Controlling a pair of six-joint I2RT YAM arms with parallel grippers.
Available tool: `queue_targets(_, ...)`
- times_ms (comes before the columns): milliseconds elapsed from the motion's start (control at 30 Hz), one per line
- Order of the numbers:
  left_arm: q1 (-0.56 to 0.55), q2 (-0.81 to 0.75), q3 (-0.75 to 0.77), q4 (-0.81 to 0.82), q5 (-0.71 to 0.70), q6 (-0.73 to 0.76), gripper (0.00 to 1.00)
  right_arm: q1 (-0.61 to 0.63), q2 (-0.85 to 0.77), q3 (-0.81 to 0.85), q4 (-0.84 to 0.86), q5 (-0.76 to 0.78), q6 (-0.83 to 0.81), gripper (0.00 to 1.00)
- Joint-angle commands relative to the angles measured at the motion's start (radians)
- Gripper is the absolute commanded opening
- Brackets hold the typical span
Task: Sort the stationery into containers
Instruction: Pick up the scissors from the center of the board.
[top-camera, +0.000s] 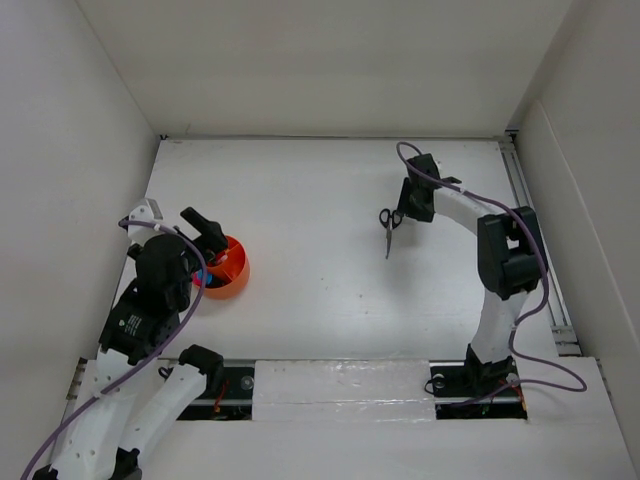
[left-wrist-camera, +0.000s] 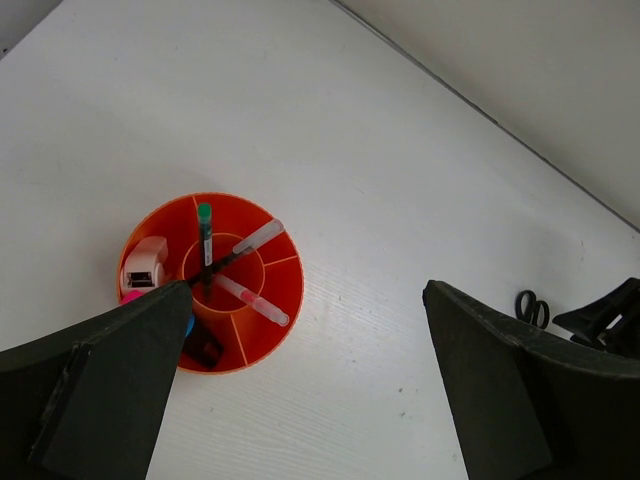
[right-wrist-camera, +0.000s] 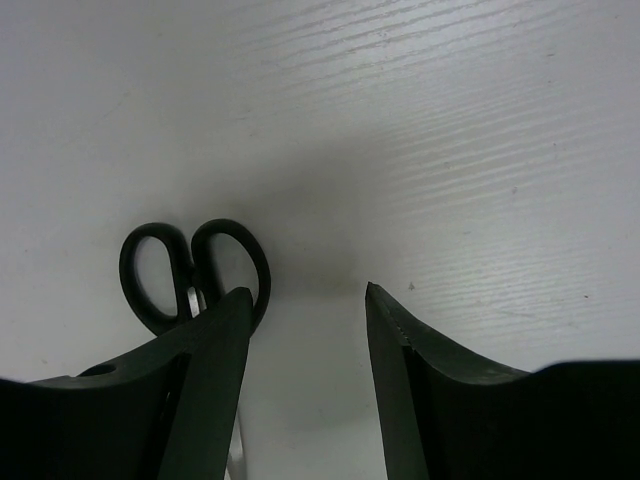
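Note:
The orange cup (top-camera: 230, 272) stands at the table's left; in the left wrist view (left-wrist-camera: 270, 300) it holds a green-capped dark pen (left-wrist-camera: 205, 240), a red pen (left-wrist-camera: 252, 297), a clear-capped pen, a pink highlighter (left-wrist-camera: 130, 296) and a white eraser (left-wrist-camera: 146, 264). My left gripper (top-camera: 207, 232) hovers above the cup's far side, open and empty (left-wrist-camera: 307, 295). Black-handled scissors (top-camera: 388, 228) lie flat at the right middle. My right gripper (top-camera: 407, 205) is low beside their handles (right-wrist-camera: 190, 262), open and empty (right-wrist-camera: 305, 292); its left finger hides part of the blades.
White enclosure walls surround the table. A metal rail (top-camera: 520, 205) runs along the right edge. The arm bases and a mounting strip (top-camera: 340, 385) sit at the near edge. The scissors and my right gripper also show far right in the left wrist view (left-wrist-camera: 532, 305).

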Motion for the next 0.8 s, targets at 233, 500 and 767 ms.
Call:
queue_targets(233, 0.003, 0.008, 0.000, 0.036, 0.004, 0.020, 1.00, 0.007, 0.102, 0.122, -0.078, -0.021, -0.043, 0.54)
queue_targets(500, 0.003, -0.012, 0.000, 0.036, 0.004, 0.020, 1.00, 0.017, 0.120, 0.157, -0.150, -0.064, -0.082, 0.37)
queue_targets(767, 0.003, -0.040, 0.000, 0.036, -0.005, 0.020, 1.00, 0.017, 0.148, 0.198, -0.210, -0.111, -0.125, 0.18)
